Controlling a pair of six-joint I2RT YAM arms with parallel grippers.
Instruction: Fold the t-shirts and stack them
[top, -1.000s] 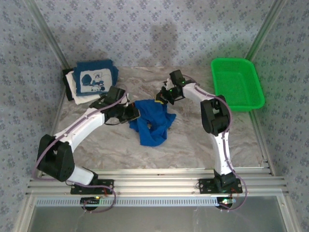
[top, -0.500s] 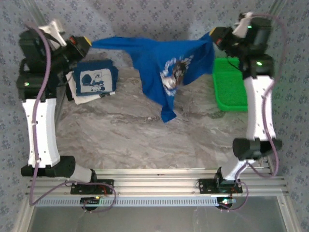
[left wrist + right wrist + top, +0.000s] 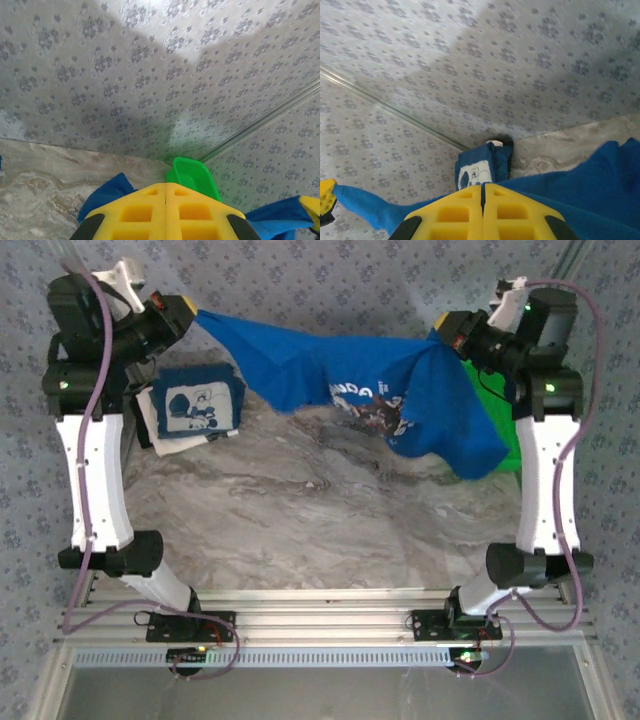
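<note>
Above table (image 3: pixel 300 530), left gripper (image 3: pixel 188 312), right gripper (image 3: pixel 447 328) clamping stretched blue t-shirt (image 3: pixel 300 365), print (image 3: pixel 375 405) visible overhead

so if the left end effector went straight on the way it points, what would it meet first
Apart from the blue t-shirt it grips, the left end effector seems aimed at the patterned back wall; depth is unclear.
</note>
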